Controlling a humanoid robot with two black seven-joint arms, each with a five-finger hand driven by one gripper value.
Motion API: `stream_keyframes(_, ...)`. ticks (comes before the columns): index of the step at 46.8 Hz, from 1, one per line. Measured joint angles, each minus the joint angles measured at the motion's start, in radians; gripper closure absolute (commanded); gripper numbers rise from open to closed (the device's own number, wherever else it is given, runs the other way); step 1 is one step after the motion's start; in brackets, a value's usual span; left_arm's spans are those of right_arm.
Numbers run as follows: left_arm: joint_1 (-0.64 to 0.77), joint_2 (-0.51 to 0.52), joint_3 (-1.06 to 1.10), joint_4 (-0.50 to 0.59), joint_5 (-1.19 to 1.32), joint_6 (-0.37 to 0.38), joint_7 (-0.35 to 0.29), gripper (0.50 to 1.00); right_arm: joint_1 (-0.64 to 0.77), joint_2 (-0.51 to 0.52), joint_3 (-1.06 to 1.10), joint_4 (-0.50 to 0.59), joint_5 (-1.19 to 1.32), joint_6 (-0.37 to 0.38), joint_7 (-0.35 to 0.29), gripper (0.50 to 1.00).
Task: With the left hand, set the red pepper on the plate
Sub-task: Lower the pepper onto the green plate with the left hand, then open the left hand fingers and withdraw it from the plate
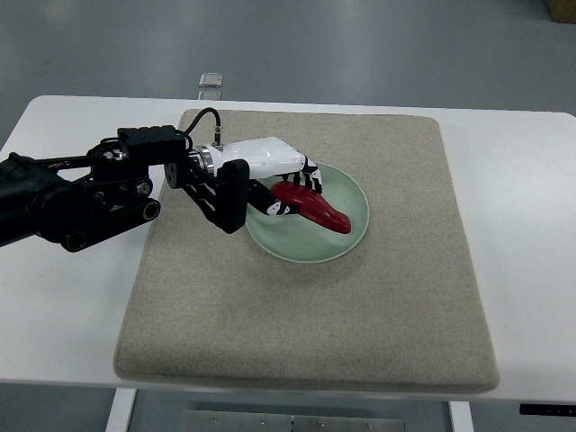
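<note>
Left hand at the plate, pepper in its fingers

The left hand (286,183) grips the red pepper (313,208), which lies over the middle of the pale green plate (353,236) on the beige mat (306,306).

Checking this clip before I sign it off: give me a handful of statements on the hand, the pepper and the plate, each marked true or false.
1. The left hand has its fingers around the red pepper. True.
2. The pepper is over the pale green plate. True.
3. The plate stands on the bare white table. False: it stands on the beige mat that covers the middle of the table.
4. The right hand reaches toward the plate from the right edge. False: no right arm or hand is in view.
5. The pepper's tip points toward the plate's right side. True.
</note>
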Motion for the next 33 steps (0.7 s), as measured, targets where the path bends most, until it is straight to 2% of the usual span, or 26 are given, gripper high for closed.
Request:
stream_keyframes(30, 0.001, -0.019, -0.001, 0.029, -0.011, 0.013, 0.001, 1.0, 0.0, 0.0, 0.001, 0.0, 0.0, 0.0, 0.0, 0.568)
stream_keyframes(33, 0.001, -0.024, -0.001, 0.029, -0.016, 0.016, 0.001, 0.988, 0.0, 0.0, 0.001, 0.0, 0.0, 0.0, 0.0, 0.568)
